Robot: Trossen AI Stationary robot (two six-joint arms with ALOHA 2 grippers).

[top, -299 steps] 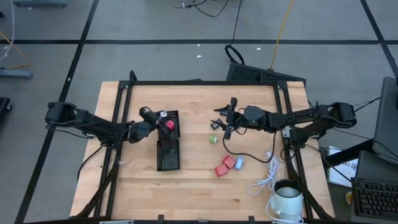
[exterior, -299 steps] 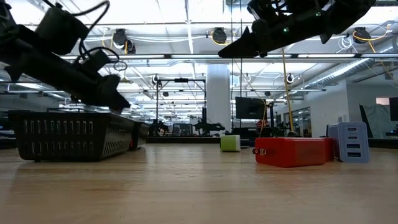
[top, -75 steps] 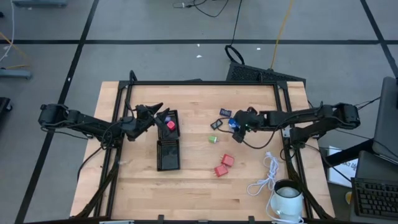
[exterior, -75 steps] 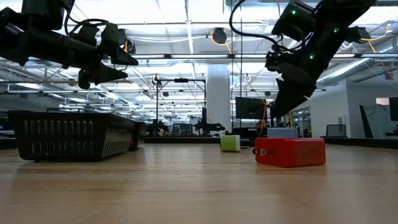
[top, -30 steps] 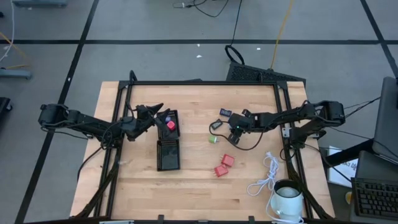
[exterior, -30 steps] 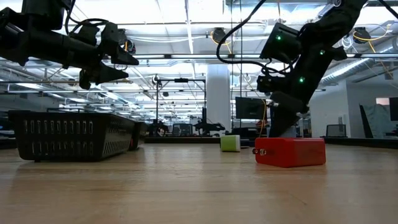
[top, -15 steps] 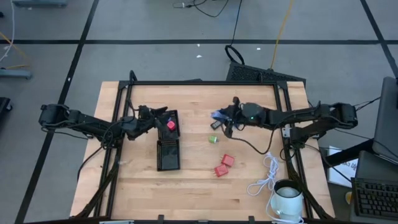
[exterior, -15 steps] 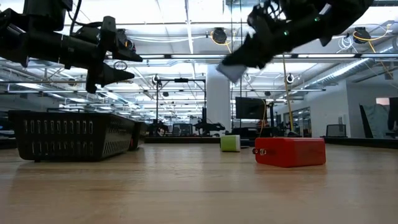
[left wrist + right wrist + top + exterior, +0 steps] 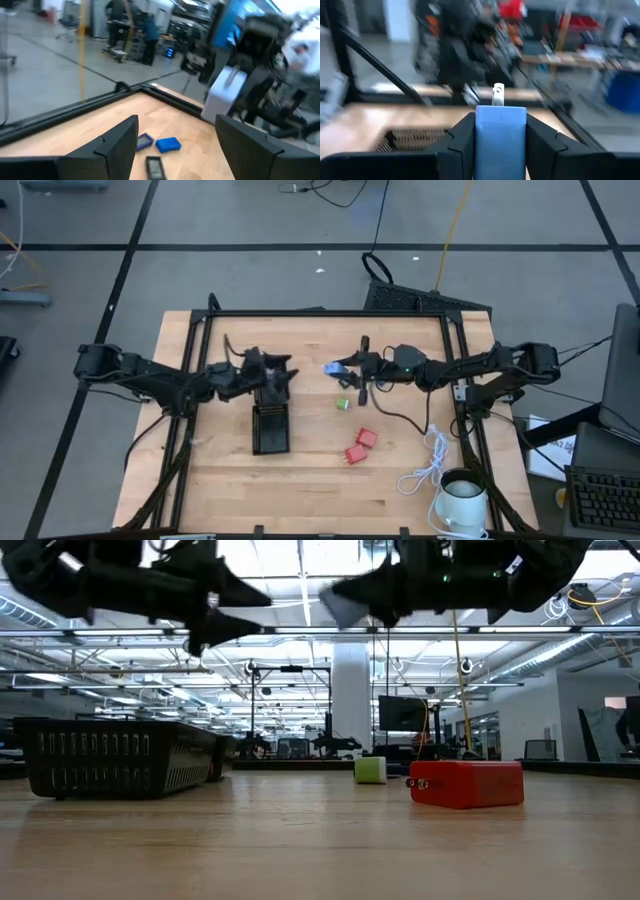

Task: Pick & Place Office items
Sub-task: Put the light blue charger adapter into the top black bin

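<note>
On the table, seen from where I stand:

Table: a wooden top [image 9: 310,470] with a dark frame; both arms reach in over its far half.

Right gripper: it [image 9: 338,368] hangs in the air above the middle of the table, between the tray and the far right items, clamped on a blue block. In the right wrist view the two dark fingers [image 9: 457,142] press both sides of the block [image 9: 500,137], which has a metal prong sticking out of its end. In the low view the block [image 9: 342,606] is high off the wood.

Left gripper: it [image 9: 283,375] sits over the far end of the tray. In the left wrist view its fingers [image 9: 117,145] stand well apart with nothing between them.

Tray: a black mesh tray [image 9: 270,430] left of centre, lying lengthwise toward the near edge. The left arm covers its far end.

Green block: it [image 9: 342,403] lies on the wood just nearer than the right gripper.

Red blocks: two [image 9: 361,445] lie close together nearer the front, right of the tray. In the low view one shows as a red box [image 9: 466,784] with two small prongs on its side.

Small far items: the left wrist view shows a blue piece [image 9: 167,144], a darker one just beside it and a black one close by, all on the wood.

Cable: a white coil [image 9: 428,465] lies near the right front.

Mug: a white mug [image 9: 461,498] stands at the right front corner, beside the cable.
</note>
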